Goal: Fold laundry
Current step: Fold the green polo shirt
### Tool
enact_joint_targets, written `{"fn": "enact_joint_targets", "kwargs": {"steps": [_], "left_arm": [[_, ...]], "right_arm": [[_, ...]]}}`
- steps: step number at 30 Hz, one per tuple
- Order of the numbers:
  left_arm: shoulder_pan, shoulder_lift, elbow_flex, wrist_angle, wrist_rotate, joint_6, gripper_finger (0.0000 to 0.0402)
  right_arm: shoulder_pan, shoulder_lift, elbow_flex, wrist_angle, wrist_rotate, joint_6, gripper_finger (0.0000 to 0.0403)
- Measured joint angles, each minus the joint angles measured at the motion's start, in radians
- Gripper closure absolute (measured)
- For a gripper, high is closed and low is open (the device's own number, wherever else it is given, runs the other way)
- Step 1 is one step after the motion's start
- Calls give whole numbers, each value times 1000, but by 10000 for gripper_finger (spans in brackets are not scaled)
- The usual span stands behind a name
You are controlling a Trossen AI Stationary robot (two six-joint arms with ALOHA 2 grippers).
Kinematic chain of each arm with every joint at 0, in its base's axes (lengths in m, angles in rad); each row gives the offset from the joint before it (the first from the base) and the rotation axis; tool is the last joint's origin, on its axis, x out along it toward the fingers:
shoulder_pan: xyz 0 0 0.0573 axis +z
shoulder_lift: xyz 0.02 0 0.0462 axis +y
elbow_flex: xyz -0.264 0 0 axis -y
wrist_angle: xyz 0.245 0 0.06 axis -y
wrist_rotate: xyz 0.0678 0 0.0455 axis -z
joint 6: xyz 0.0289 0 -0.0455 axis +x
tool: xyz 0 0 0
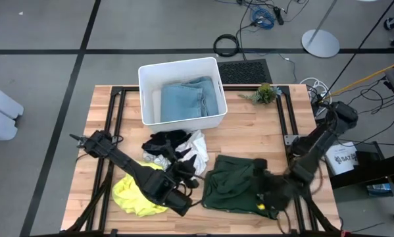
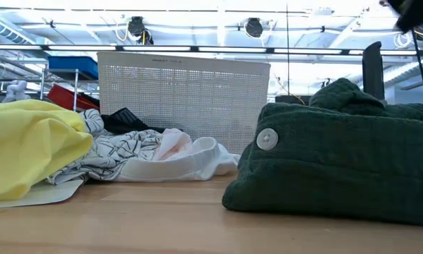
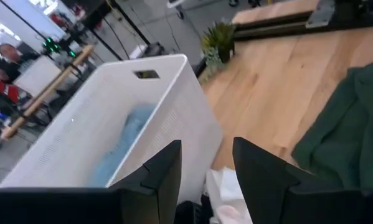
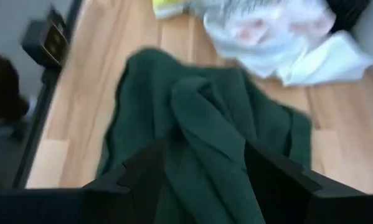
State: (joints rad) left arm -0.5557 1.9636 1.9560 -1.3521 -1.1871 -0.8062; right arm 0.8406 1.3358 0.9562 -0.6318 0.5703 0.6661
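Two grippers are sitting open, right gripper (image 1: 270, 197) hovering over the green garment (image 1: 233, 184) at lower centre, left gripper (image 1: 183, 176) beside the yellow one (image 1: 134, 194); green fold looks next, needing a hem pinch.

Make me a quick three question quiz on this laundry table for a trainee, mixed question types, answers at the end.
1. True or false: the light blue garment lies inside the white bin.
2. Which garment lies under the right gripper? A yellow, B dark green, C black.
3. Fill in: the left gripper hangs with its fingers ____ beside the white patterned garment.

Key: 1 true. 2 B, the dark green garment. 3 open.
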Motion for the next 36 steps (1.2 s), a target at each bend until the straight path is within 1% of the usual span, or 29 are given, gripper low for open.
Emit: {"fn": "enact_joint_targets", "kwargs": {"steps": [2,3,7,12,16,19,21,23,24,25,26,27,28,30,31,32,33,34,36], "left_arm": [[-10,-2,0,3,-27,-1,249],[-12,-2,0,3,-31,-3,249],[-17,-3,-15,-24,-18,-26,249],[-20,-35,-90,-211,20,-79,249],[-13,-143,-199,-211,44,-41,250],[1,-266,-313,-203,56,-17,250],[12,-363,-402,-143,60,20,250],[27,-463,-500,-30,92,109,250],[36,-515,-553,65,116,174,250],[50,-565,-605,170,159,260,250],[66,-616,-660,292,226,359,250],[87,-662,-720,429,309,460,250],[108,-704,-780,582,414,554,250],[152,-769,-897,855,663,703,250],[170,-789,-953,982,767,747,250],[184,-803,-1002,1092,850,774,250],[194,-812,-1047,1184,906,788,250],[200,-817,-1085,1248,934,790,250],[202,-818,-1141,1332,949,784,250]], "right_arm": [[-70,14,0,-4,-91,-50,195],[-103,20,-1,-7,-121,-79,195],[-231,33,-2,-6,-239,-177,195],[-354,54,-2,3,-373,-241,195],[-413,91,-2,27,-450,-269,195],[-429,133,-2,39,-500,-269,195],[-427,153,-2,44,-504,-269,195],[-426,166,-2,55,-502,-270,195],[-427,168,-2,62,-501,-269,195],[-427,169,-2,68,-500,-269,195],[-427,169,1,68,-499,-268,195],[-427,168,5,67,-498,-268,195],[-427,166,13,60,-499,-267,195],[-424,160,34,50,-502,-267,195],[-421,158,46,50,-504,-267,195],[-418,158,57,52,-515,-267,195],[-412,158,63,52,-524,-267,195],[-404,158,66,52,-533,-265,195],[-386,159,66,42,-560,-261,195]]}}
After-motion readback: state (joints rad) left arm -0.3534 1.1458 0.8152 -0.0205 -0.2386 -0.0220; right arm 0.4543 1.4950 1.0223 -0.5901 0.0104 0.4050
